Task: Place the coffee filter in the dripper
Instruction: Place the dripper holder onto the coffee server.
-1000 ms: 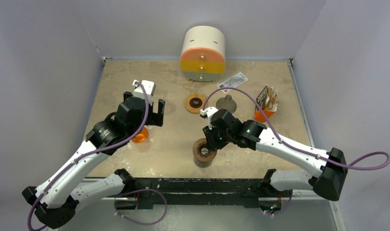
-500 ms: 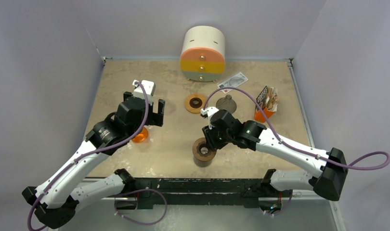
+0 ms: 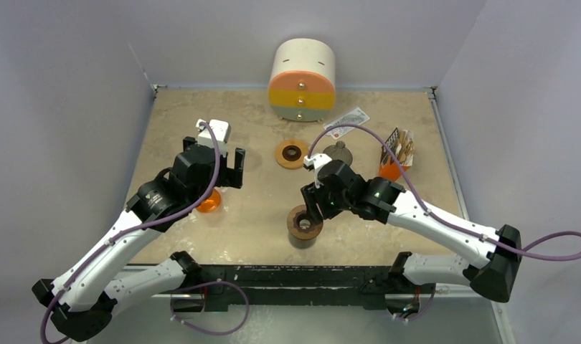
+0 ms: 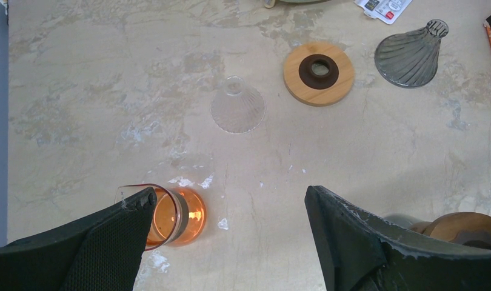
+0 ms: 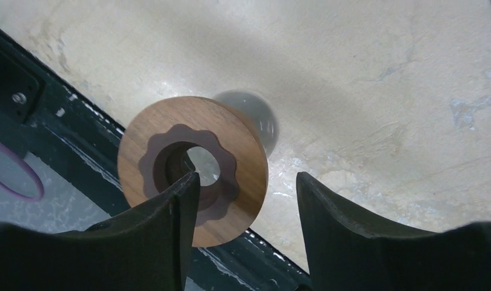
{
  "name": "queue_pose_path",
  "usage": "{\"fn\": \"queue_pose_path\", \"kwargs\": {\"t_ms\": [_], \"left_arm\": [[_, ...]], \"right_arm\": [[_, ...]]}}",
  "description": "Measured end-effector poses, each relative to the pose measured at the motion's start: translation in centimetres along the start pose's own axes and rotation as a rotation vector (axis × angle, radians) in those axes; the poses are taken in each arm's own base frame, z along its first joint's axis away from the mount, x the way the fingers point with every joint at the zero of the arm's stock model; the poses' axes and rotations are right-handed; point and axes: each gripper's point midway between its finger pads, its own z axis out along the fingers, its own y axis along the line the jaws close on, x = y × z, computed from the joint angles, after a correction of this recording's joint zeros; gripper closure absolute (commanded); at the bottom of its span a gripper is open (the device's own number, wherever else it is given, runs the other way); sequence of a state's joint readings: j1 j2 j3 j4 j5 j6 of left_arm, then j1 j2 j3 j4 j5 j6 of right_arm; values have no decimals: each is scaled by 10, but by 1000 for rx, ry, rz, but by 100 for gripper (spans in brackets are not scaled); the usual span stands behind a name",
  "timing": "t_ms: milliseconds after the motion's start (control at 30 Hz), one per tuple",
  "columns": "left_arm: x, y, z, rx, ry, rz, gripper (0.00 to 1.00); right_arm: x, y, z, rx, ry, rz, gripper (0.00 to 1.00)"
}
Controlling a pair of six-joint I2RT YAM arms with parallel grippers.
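Note:
A pack of brown paper coffee filters point(image 3: 397, 152) stands in an orange holder at the right. A grey ribbed dripper point(image 3: 338, 151) lies on the table behind my right wrist; it also shows in the left wrist view point(image 4: 411, 51). A clear glass dripper point(image 4: 237, 110) stands mouth down near mid-table. My right gripper point(image 5: 246, 182) is open and empty just above a walnut ring point(image 5: 193, 167) that sits on a dark glass point(image 3: 303, 223). My left gripper point(image 4: 230, 197) is open and empty above the table, next to an orange glass point(image 4: 170, 213).
A light wooden ring point(image 3: 291, 153) with a dark centre lies mid-table. A round drawer unit point(image 3: 303, 79) stands at the back. A printed card point(image 3: 347, 120) lies near it. The table's front edge and black rail point(image 5: 61, 121) run just below the walnut ring.
My right gripper has shifted slightly upward and is still just above the walnut ring. The left arm has hardly moved.

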State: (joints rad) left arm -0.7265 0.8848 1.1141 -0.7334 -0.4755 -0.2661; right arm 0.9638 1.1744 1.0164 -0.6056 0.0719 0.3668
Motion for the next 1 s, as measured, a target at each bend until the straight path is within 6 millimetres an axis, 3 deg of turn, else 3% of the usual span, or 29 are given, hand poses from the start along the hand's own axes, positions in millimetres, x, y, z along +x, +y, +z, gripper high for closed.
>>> {"fn": "queue_pose_path", "kwargs": {"t_ms": [100,267,433,567,1000], "left_arm": [[0,0,-1,1,-2,-1,8],[-1,0,-1,1,-3,-2,8],[-2,1,-2,3,-9,-5,8],[-2,0,-3,7,-10,-6,8],[-2,-2,-4,22,-9,-7,8]], "right_arm": [[-15,-1,-13,21,-39,12,35],[-65,-5,-45,90,-171,28,34],[-103,-22,-61,189,-256,58,34],[-114,-51,-49,288,-237,91,33],[-106,-143,8,482,-85,236,31]]}}
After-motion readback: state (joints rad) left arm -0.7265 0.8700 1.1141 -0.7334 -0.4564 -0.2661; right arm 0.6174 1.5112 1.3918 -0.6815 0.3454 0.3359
